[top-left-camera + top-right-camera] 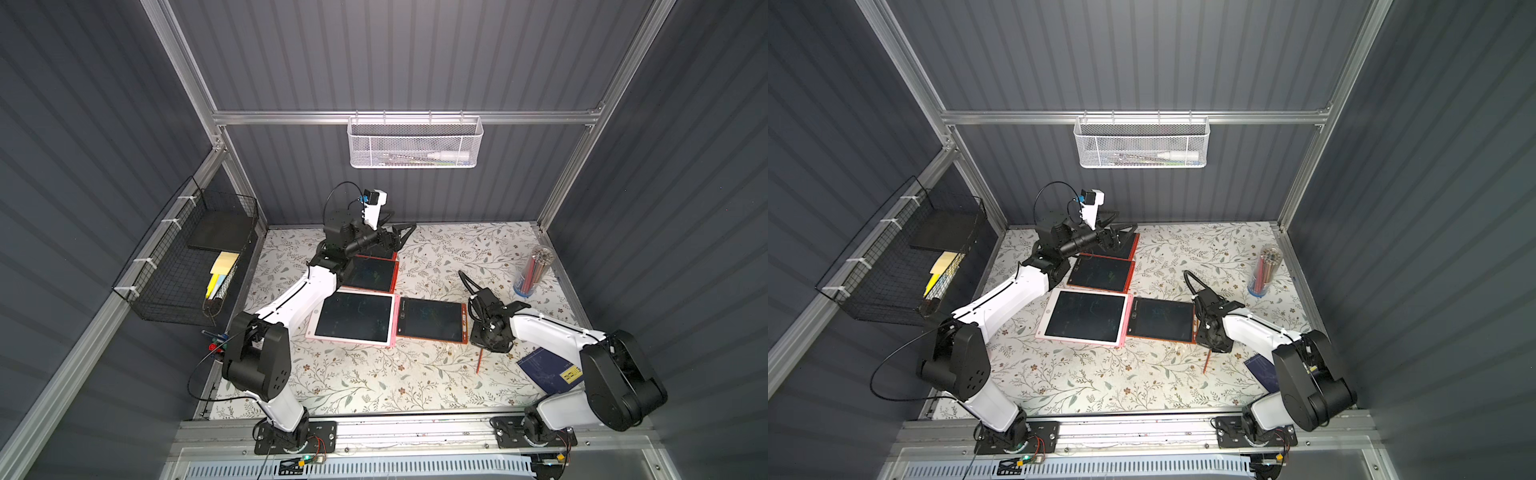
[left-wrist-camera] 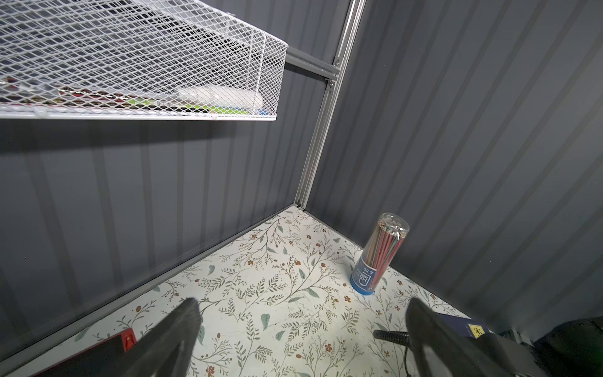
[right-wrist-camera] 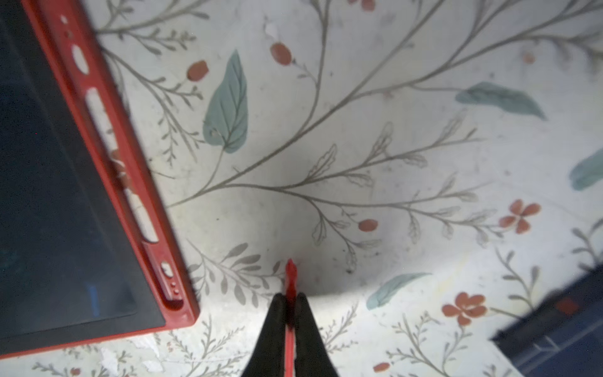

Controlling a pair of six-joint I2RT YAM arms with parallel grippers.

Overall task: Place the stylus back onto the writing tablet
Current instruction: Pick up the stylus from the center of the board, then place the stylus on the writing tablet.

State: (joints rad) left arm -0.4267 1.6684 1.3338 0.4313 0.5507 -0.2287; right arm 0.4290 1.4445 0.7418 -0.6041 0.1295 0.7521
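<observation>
right wrist: right hand (image 3: 289, 297) pinches stylus (image 3: 290, 271) | top views: grip hidden

The 2 top views look steeply down from high at the front, facing the back wall (image 1: 415, 62); both take in the whole desk (image 1: 374, 382) and the white mesh basket (image 1: 413, 143). The left wrist view sits low at the rear, facing the far right corner, and shares the basket and the pencil tube (image 2: 381, 254) with them. The right wrist view looks straight down, close to the desk, beside the red writing tablet (image 3: 49, 196).
</observation>
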